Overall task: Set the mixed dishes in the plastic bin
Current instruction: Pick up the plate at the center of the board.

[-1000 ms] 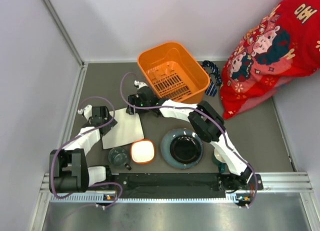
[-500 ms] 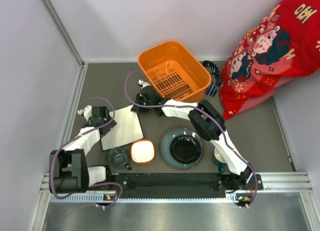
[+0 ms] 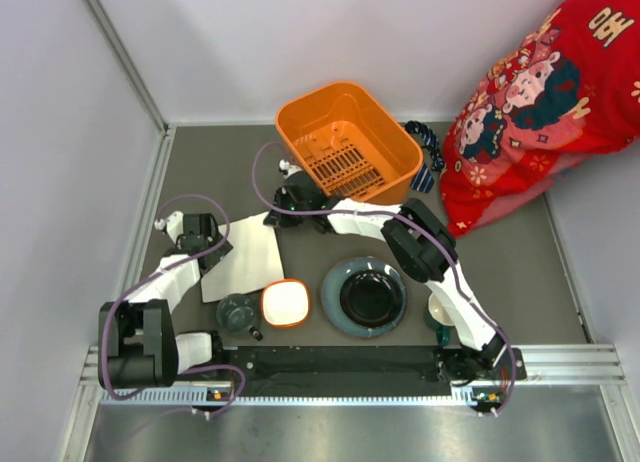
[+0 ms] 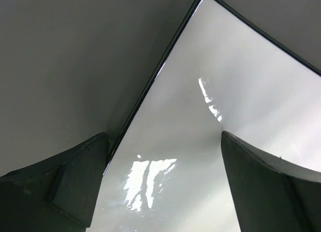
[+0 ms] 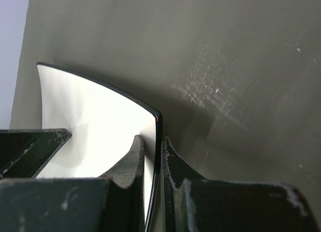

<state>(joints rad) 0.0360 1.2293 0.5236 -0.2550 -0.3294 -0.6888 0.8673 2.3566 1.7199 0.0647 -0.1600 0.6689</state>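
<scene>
So the surface [image 3: 500, 252] is a dark grey matte mat, a bit scuffed in the right wrist view, boxed in by plain white walls [image 3: 300, 32], with a metal rail [image 3: 560, 357] along the near edge. The orange bin [image 3: 395, 142] sits at the far end, with nothing in it yet.

Right gripper [image 5: 153, 141] is clenched on the rim of the white plate [image 5: 85, 111], one finger on top and one underneath. From above, that's the plate corner closest to the bin. Can't tell if that edge is off the surface.

Left gripper [image 4: 165, 146] is released, jaws wide, over the plate's far-from-bin edge, one finger above the mat and one above the glossy white. Can't tell if it's touching.

The other dishes are all on the near side of the bin: the cup [image 3: 238, 312], then the bowl [image 3: 285, 304] just beside it, then the round plate [image 3: 364, 297], with the mug [image 3: 443, 310] half hidden under the right arm.

A striped tie [image 3: 425, 142] is bunched against the bin's right side, and a big red printed cloth [image 3: 530, 102] is piled beyond that in the corner.
</scene>
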